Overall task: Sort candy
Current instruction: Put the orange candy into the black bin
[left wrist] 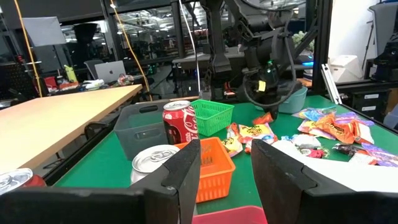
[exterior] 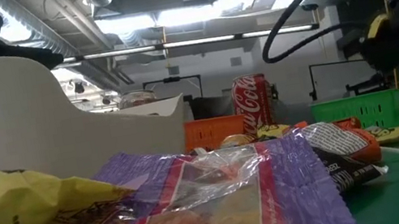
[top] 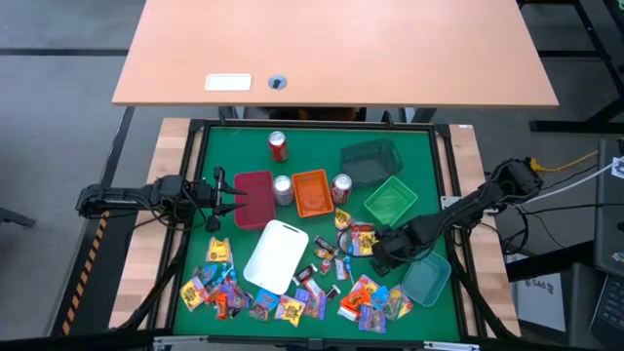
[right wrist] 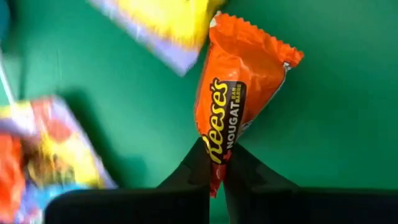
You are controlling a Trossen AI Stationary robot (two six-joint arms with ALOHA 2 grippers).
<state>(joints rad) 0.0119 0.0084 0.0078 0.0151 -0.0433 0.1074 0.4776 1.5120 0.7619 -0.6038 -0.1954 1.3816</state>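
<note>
Orange candy pinched by right gripper beside teal tray; left gripper spread near table edge.

Wood desk behind; ceiling lights.

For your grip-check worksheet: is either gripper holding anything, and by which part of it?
The right gripper pinches an orange candy wrapper by its lower end, above the green mat. The left gripper is open and holds nothing.
</note>
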